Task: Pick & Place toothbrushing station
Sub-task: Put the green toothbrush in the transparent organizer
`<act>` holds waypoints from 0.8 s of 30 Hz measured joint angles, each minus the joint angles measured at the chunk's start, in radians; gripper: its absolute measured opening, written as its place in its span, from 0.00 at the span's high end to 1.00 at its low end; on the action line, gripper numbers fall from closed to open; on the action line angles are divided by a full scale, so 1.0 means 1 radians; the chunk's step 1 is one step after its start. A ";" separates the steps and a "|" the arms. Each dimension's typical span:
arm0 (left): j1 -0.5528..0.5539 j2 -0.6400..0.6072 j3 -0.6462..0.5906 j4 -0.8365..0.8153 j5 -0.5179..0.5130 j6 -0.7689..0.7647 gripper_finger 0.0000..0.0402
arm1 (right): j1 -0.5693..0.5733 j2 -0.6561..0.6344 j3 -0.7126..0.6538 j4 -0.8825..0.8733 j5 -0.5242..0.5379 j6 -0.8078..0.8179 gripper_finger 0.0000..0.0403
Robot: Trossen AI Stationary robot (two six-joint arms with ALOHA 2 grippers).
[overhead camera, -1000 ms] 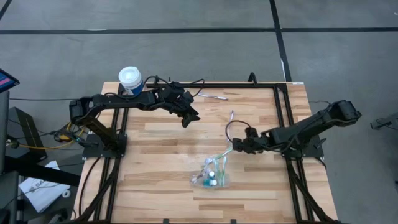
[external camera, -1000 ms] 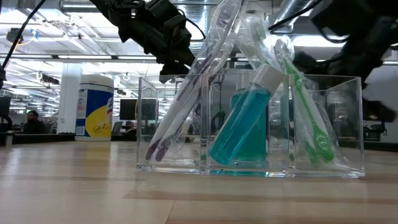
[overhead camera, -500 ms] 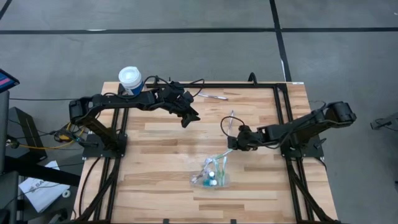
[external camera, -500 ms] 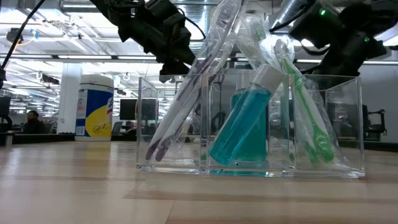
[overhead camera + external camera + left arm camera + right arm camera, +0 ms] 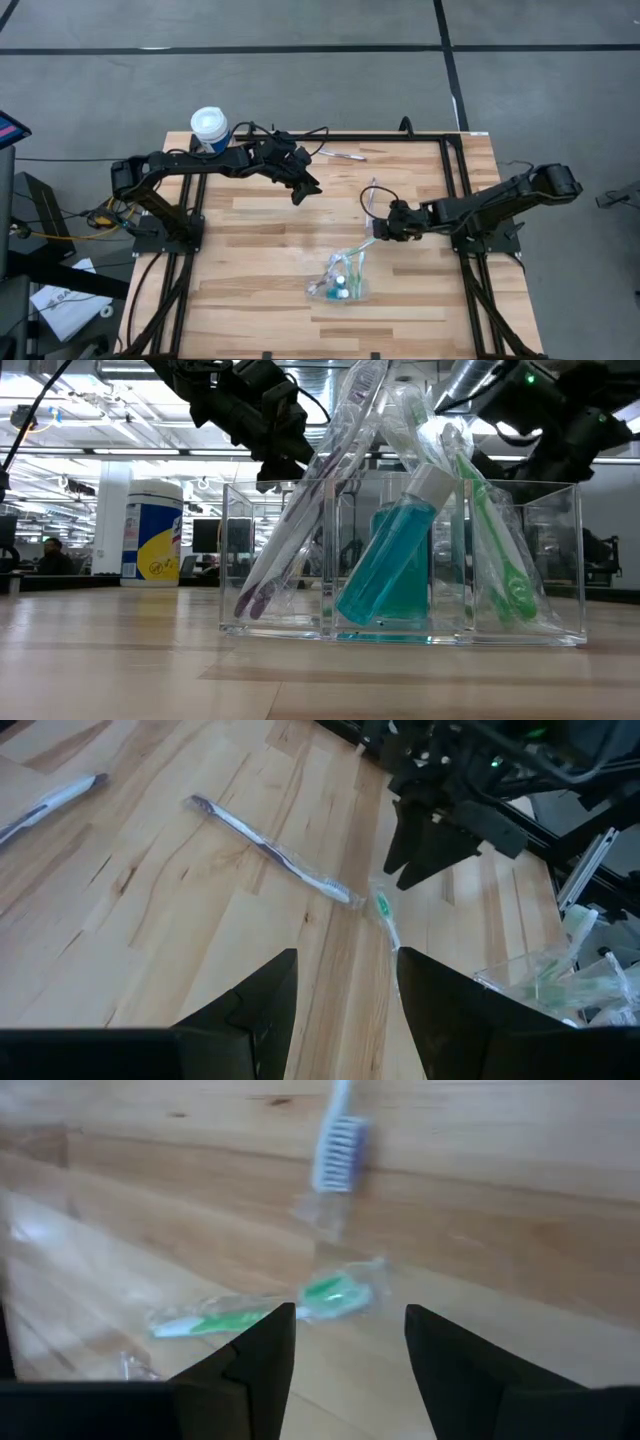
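The station is a clear three-part holder (image 5: 340,287) (image 5: 400,560) standing on the table near its front edge. In it lean a purple toothbrush (image 5: 290,550), a teal tube (image 5: 390,565) and a green toothbrush (image 5: 495,540). A wrapped green toothbrush (image 5: 250,1315) (image 5: 384,914) lies flat on the table. My right gripper (image 5: 380,231) (image 5: 348,1310) hovers open just over its head, touching nothing. My left gripper (image 5: 308,187) (image 5: 345,955) is open and empty, raised over the table's far middle. A purple-ended toothbrush (image 5: 270,850) (image 5: 372,190) lies beside the green one.
A white-capped canister (image 5: 209,126) (image 5: 154,530) with a yellow label stands at the far left corner. Another wrapped toothbrush (image 5: 342,155) (image 5: 50,802) lies near the far edge. Bare wood (image 5: 250,270) lies left of the holder.
My right gripper has gone a little toward the table's left and far side, then drawn back toward the right, staying open above the loose green toothbrush. The toothbrushes and the holder have not moved.
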 joint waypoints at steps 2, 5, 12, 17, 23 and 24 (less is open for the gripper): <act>0.000 0.000 0.000 0.000 0.000 -0.001 0.58 | 0.000 0.000 -0.024 0.011 0.000 0.014 0.55; 0.000 0.000 0.000 0.000 -0.001 -0.002 0.58 | -0.001 0.000 -0.046 0.041 -0.004 0.014 0.55; 0.000 0.000 0.000 0.000 -0.004 -0.002 0.58 | -0.004 0.000 -0.084 0.134 0.001 0.025 0.56; 0.000 0.000 0.000 0.000 -0.004 -0.003 0.58 | -0.028 0.000 -0.084 0.142 0.001 0.011 0.57; 0.000 0.000 0.000 0.000 -0.003 -0.003 0.58 | -0.053 0.000 -0.084 0.158 -0.001 -0.005 0.60; 0.000 0.000 0.000 0.000 -0.003 -0.003 0.58 | -0.053 0.000 -0.084 0.158 -0.005 -0.011 0.60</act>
